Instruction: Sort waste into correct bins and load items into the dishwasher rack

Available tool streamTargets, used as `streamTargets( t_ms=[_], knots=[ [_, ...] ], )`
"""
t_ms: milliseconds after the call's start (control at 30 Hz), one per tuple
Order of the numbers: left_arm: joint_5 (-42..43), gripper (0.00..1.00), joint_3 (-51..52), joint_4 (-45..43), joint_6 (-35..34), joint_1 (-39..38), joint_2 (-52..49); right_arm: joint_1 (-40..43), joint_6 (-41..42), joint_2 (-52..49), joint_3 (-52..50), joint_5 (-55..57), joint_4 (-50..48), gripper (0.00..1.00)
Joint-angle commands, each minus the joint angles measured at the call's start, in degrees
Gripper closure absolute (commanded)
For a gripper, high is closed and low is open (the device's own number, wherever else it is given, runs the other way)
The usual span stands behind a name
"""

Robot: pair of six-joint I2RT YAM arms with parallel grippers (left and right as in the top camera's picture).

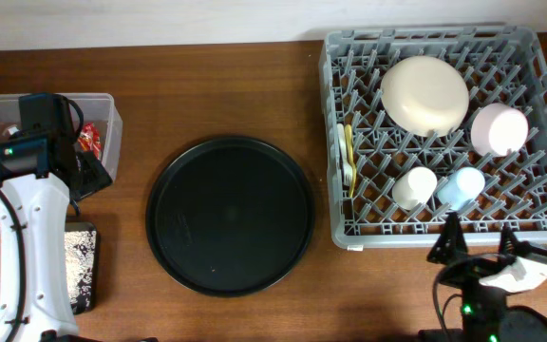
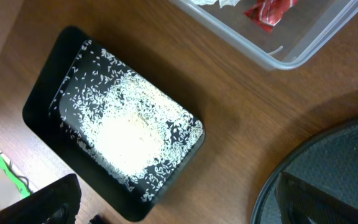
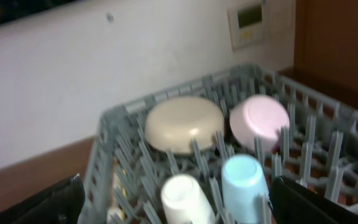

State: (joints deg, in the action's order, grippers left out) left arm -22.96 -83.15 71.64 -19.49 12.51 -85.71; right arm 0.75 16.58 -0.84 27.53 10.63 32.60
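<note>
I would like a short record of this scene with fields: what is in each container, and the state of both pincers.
Grey plastic pegged rack: large cream bowl, small pink bowl, white cup, light-blue cup, yellow and cream forks
Clear plastic rectangular tub: red crinkled wrapper, crumpled white paper
Shallow black rectangular tray: white rice-like grains
Large round black tray: bare
Left pincer: open
Right pincer: open, near the rack's front edge
</note>
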Motion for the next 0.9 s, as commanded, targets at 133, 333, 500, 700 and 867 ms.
streamTargets(
  t_ms=[133,333,500,700,867],
  knots=[
    [-0.42,0.01,-0.37,0.02,-0.15,-0.09,0.44,1.27,0.35,0.63,-17.11,-2.03,-21.16,0.02],
    [-0.42,0.01,-0.37,0.02,-0.15,-0.09,0.44,3.19,0.2,0.66,-24.15,-2.93,-29.99,0.02],
    [-0.42,0.01,-0.37,0.02,-0.15,-0.09,0.44,3.19,-7.41,0.66,-27.21,-6.03,-28.41,0.02],
    [-0.42,0.01,-0.37,0.02,-0.15,-0.09,0.44,3.06,-16.48,0.66,-27.21,-9.16,-28.04,0.02],
    [-0.42,0.01,-0.37,0.02,-0.15,-0.09,0.44,3.17,-16.57,0.66,-27.21,-9.11,-28.04,0.02]
  ],
)
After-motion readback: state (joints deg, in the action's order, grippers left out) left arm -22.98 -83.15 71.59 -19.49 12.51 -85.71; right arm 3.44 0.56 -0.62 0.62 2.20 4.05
